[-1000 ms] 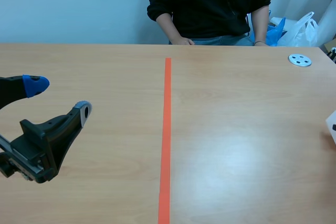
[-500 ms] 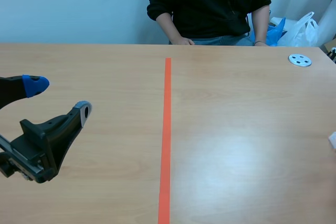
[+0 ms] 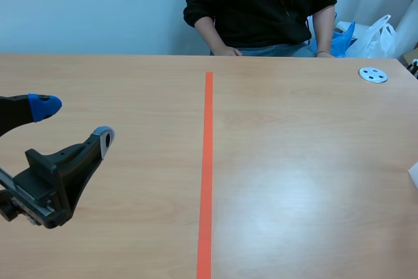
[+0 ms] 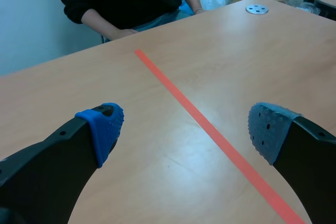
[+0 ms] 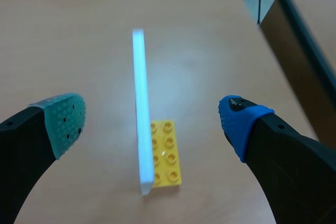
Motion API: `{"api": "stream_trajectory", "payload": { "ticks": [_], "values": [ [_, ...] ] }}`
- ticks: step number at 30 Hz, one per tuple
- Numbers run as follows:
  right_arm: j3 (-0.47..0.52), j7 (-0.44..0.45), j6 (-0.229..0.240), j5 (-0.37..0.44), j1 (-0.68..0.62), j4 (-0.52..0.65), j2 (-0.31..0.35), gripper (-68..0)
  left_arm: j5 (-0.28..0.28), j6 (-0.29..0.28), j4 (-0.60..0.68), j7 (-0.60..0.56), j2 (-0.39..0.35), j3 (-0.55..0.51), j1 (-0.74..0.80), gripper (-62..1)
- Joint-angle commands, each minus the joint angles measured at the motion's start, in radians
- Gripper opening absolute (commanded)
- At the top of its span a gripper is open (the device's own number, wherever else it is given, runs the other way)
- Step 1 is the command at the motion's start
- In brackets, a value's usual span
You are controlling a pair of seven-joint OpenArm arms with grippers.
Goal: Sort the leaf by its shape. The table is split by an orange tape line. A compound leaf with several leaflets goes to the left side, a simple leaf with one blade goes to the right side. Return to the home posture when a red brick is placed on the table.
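Leaf: none visible | left end effector (image 3: 74, 122): released, over worktop (image 3: 294, 161) left of tape (image 3: 207, 161) | right end effector (image 5: 152, 120): released, above yellow brick (image 5: 167, 153) | risk: brick misread as red cue

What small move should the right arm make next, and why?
Probably lower the right claw toward the thin white card and shut on it. The claw is open, and the card stands on edge between its fingers, beside a yellow brick. I see no red brick, so going home seems not yet called for. The card's face is hidden, so which side it belongs on cannot be told.
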Motion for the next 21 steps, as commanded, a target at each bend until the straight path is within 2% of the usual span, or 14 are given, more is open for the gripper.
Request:
{"api": "stream_trajectory", "payload": {
  "ticks": [1, 6, 9, 14, 17, 19, 21],
  "values": [
    [0.039, -0.004, 0.008, 0.006, -0.022, 0.095, 0.037, -15.7, -0.01, 0.002, 0.011, -0.011, 0.0, 0.002, 0.0, -9.7],
    [0.148, -0.027, 0.04, 0.006, -0.131, 0.323, 0.053, -15.7, -0.01, 0.002, 0.011, -0.012, 0.0, 0.002, 0.0, -9.7],
    [0.204, -0.038, 0.088, 0.006, -0.186, 0.441, 0.053, -15.7, -0.01, 0.002, 0.011, -0.012, 0.0, 0.002, 0.0, -9.7],
    [0.225, -0.033, 0.206, 0.01, -0.226, 0.574, 0.053, -15.7, -0.01, 0.002, 0.011, -0.012, 0.0, 0.002, 0.0, -9.7],
    [0.224, -0.034, 0.297, 0.068, -0.222, 0.605, 0.053, -15.7, -0.01, 0.002, 0.011, -0.013, 0.0, 0.002, 0.0, -9.7],
    [0.223, -0.042, 0.366, 0.076, -0.222, 0.618, 0.052, -15.7, -0.01, 0.002, 0.011, -0.015, 0.0, 0.002, 0.0, -9.7],
    [0.211, -0.051, 0.414, 0.076, -0.222, 0.624, 0.052, -15.7, -0.01, 0.002, 0.011, -0.016, 0.0, 0.002, 0.0, -9.7]
  ]
}}
